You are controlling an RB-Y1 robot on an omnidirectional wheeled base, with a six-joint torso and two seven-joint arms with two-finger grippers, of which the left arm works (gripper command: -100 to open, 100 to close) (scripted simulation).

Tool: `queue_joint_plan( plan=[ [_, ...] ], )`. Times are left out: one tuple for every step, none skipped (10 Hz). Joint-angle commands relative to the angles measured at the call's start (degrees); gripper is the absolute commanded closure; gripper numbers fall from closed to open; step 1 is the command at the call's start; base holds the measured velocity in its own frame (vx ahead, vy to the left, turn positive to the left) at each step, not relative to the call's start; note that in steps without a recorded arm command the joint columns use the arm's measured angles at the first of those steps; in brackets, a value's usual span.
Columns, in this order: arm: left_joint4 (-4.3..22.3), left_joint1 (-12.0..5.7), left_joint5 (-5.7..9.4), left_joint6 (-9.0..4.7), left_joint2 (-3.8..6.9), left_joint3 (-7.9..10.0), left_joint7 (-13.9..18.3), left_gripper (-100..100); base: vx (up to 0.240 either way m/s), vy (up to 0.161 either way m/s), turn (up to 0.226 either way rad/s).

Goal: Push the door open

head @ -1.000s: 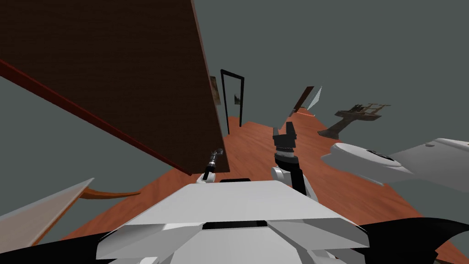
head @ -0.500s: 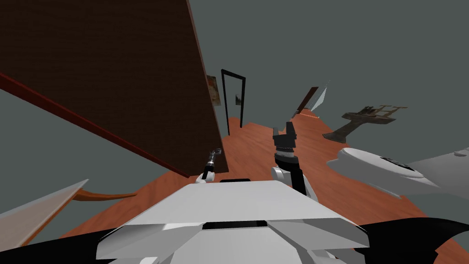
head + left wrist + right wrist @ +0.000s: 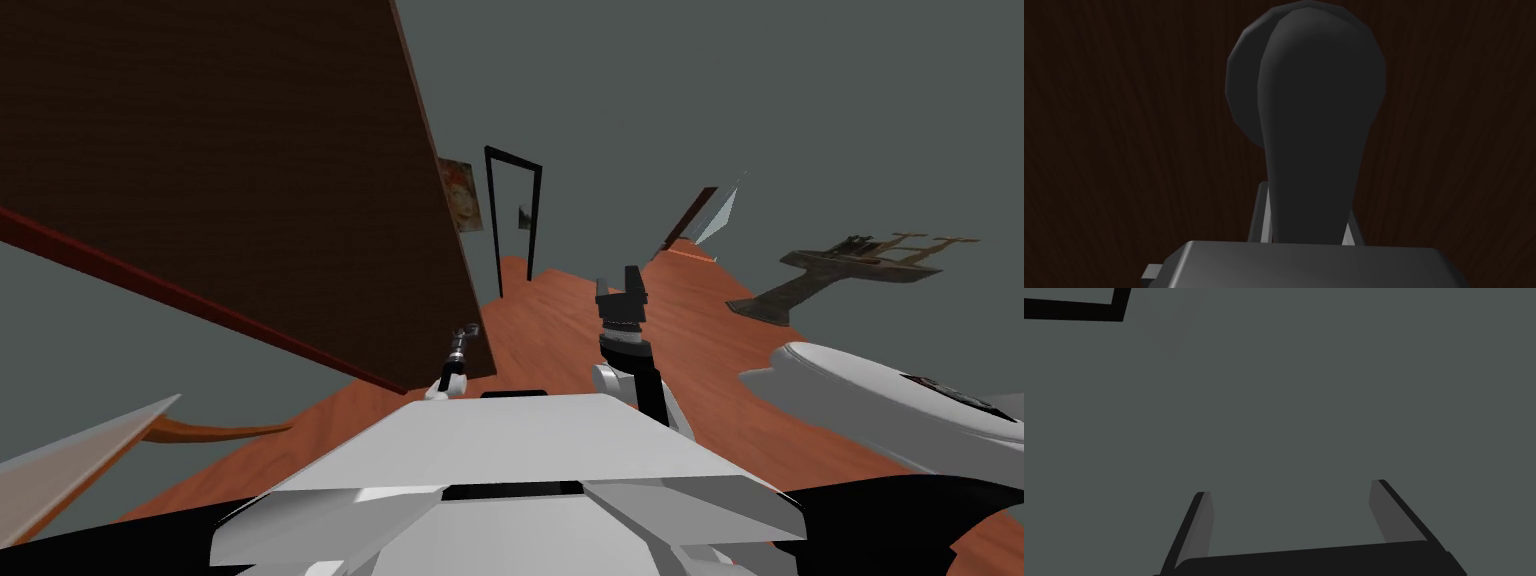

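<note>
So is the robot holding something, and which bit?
The left gripper pinches the dark door handle by its narrow lever end; the right gripper is open, holding nothing.

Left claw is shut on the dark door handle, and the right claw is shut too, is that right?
Not quite. The right claw is open: the right wrist view shows its two fingers standing well apart with nothing between them. The rest is right: the left claw is shut on the dark door handle.
</note>
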Motion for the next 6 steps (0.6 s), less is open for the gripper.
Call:
queue_joint_plan(
  plan=[
    [-0.90,0.22,0.33,0.30,-0.48,0.62,-0.30,100,0.174,-0.109,0.063],
    [-0.84,0.21,0.62,0.29,-0.73,1.18,-0.53,100,0.140,-0.096,0.072],
    [-0.87,0.41,0.59,0.34,-0.11,1.20,-0.38,100,0.057,-0.024,0.046],
    [-0.86,0.45,1.17,0.29,0.25,2.23,-0.72,100,0.120,-0.031,0.049],
    [-0.82,0.46,1.45,0.27,0.34,2.69,-0.89,100,0.204,-0.078,0.064],
    [-0.82,0.46,1.45,0.27,0.34,2.69,-0.89,100,0.168,-0.047,0.039]
  ],
)
